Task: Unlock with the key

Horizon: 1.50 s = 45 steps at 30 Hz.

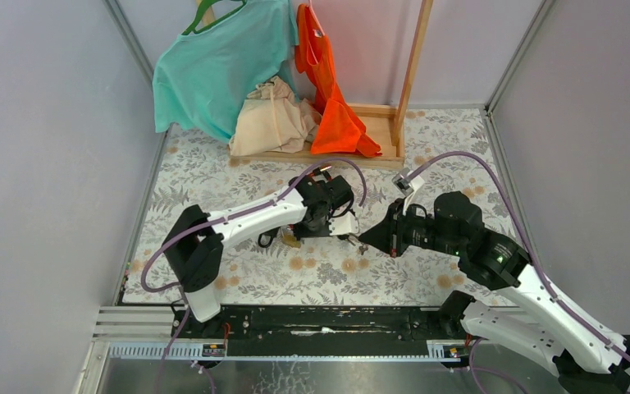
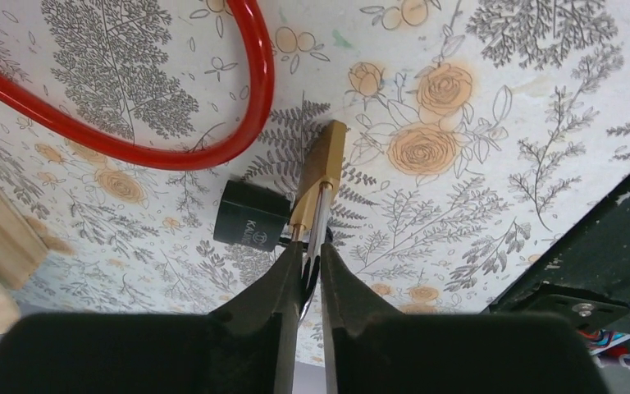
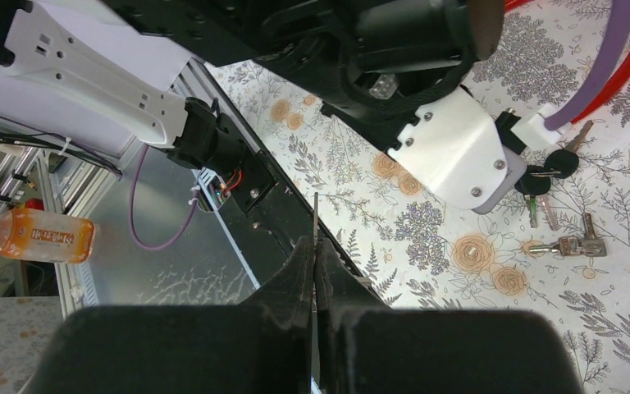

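A brass padlock (image 2: 321, 168) hangs above the flowered table cover, its silver shackle pointing at the left wrist camera. My left gripper (image 2: 310, 258) is shut on that shackle. From above, the padlock (image 1: 292, 240) shows as a brass spot under the left wrist. My right gripper (image 3: 314, 246) is shut on a thin key (image 3: 314, 217), seen edge-on and sticking out past the fingertips. In the top view the right gripper (image 1: 364, 237) hovers just right of the left wrist, apart from the padlock.
A small black block with lettering (image 2: 250, 215) sits against the padlock's left side, and a red cable loop (image 2: 213, 148) curves behind it. Several loose keys (image 3: 566, 244) lie near the left arm's white mount (image 3: 451, 148). A wooden rack with clothes (image 1: 328, 98) stands at the back.
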Available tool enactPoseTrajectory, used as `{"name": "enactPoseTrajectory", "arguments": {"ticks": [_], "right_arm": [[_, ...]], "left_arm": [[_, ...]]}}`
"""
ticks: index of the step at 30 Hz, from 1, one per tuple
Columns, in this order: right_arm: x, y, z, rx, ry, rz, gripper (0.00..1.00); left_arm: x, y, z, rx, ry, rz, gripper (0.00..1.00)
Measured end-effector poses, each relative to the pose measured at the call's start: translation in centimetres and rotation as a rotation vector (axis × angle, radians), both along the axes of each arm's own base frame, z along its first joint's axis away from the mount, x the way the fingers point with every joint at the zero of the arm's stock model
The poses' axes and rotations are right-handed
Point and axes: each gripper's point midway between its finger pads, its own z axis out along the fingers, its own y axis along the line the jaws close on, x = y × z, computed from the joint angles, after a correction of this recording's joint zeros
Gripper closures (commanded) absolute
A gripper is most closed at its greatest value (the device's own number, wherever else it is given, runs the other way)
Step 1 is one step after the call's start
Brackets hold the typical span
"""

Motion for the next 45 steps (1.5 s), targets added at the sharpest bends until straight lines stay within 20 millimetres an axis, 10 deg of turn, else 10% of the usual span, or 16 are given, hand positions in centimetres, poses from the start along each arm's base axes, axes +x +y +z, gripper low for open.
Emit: {"name": "enactPoseTrajectory", "arguments": {"ticks": [15, 45], "right_arm": [[-0.6, -0.7, -0.2, -0.018, 0.010, 0.001, 1.00], [-1.2, -2.9, 4.1, -0.007, -0.099, -0.029, 1.00]], "left_arm": [[1.0, -0.2, -1.5, 0.036, 0.013, -0.061, 0.22], [2.6, 3.0, -6.9, 0.362, -0.046, -0.244, 0.28]]}}
